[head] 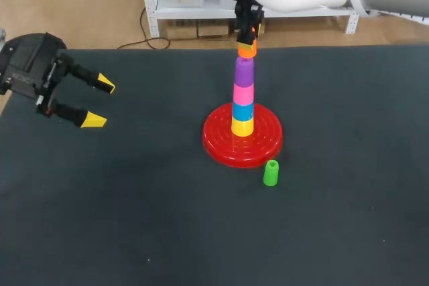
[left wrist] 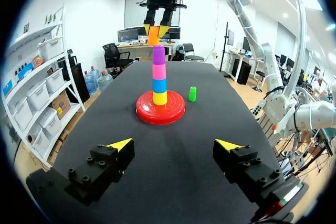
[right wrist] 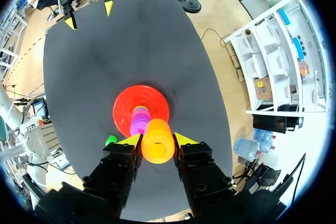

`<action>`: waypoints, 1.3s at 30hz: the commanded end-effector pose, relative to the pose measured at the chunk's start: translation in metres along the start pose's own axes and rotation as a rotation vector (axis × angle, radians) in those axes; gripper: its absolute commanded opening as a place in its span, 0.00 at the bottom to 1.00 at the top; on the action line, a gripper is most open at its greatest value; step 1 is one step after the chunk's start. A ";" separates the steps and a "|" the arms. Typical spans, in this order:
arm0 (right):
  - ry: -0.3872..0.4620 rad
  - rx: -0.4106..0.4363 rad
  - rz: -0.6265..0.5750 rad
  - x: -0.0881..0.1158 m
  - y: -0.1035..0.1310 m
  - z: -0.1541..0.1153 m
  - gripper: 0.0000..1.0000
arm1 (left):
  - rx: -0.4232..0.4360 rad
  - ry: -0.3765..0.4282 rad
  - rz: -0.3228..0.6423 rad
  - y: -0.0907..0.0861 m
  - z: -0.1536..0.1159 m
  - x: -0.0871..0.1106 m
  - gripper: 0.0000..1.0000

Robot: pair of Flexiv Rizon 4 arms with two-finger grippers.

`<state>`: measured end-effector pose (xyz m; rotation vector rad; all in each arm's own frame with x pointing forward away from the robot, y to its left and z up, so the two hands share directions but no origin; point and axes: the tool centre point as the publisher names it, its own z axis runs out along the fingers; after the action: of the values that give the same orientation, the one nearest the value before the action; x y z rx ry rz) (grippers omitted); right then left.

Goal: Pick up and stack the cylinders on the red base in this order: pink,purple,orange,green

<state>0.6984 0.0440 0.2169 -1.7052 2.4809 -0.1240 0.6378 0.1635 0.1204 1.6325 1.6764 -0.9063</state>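
Note:
A red base (head: pixel 242 144) sits mid-table with a stack on it: yellow, blue, pink (head: pixel 242 92), then purple (head: pixel 244 70) on top. My right gripper (head: pixel 248 37) hangs just above the stack, shut on the orange cylinder (head: pixel 247 49), which sits between its yellow tips in the right wrist view (right wrist: pixel 157 140), over the purple cylinder (right wrist: pixel 137 128) and the base (right wrist: pixel 126 103). The green cylinder (head: pixel 270 173) stands on the table just in front of the base, to its right. My left gripper (head: pixel 94 102) is open and empty at the table's far left (left wrist: pixel 176 145).
Dark table surface (head: pixel 134 219) stretches around the base. In the left wrist view the stack (left wrist: pixel 159 74), the green cylinder (left wrist: pixel 192 94) and my right gripper (left wrist: pixel 156 29) stand well ahead of the open fingers.

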 end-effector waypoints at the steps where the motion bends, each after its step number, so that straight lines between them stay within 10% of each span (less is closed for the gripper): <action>1: -0.008 0.012 -0.007 0.004 0.007 -0.001 0.00 | -0.001 -0.002 0.002 0.000 0.000 0.001 1.00; 39: -0.008 -0.059 -0.034 -0.002 0.015 0.002 0.00 | -0.001 -0.002 0.002 0.000 0.000 0.001 1.00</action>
<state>0.6812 0.0497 0.2132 -1.7610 2.4649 -0.0520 0.6378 0.1635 0.1204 1.6325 1.6764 -0.9063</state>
